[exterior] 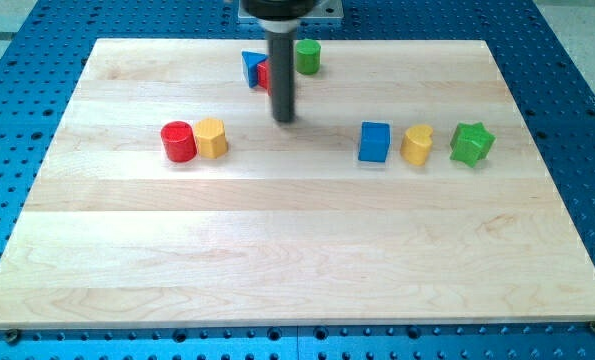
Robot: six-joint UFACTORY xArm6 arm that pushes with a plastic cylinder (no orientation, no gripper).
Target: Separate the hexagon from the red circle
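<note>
My tip (284, 119), clawless and holding nothing, stands right of the yellow hexagon (211, 138) touching the red circle (178, 141).

Straight dark rod, tip (284, 119) seemingly blunt

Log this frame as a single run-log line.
my tip: right of and above pair, apart | red circle and yellow hexagon: touching | separation: not done

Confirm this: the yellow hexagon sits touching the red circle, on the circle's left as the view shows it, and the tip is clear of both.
Wrong side. The camera view shows the yellow hexagon touching the red circle on the circle's right. My tip is clear of both, off to their right.
</note>
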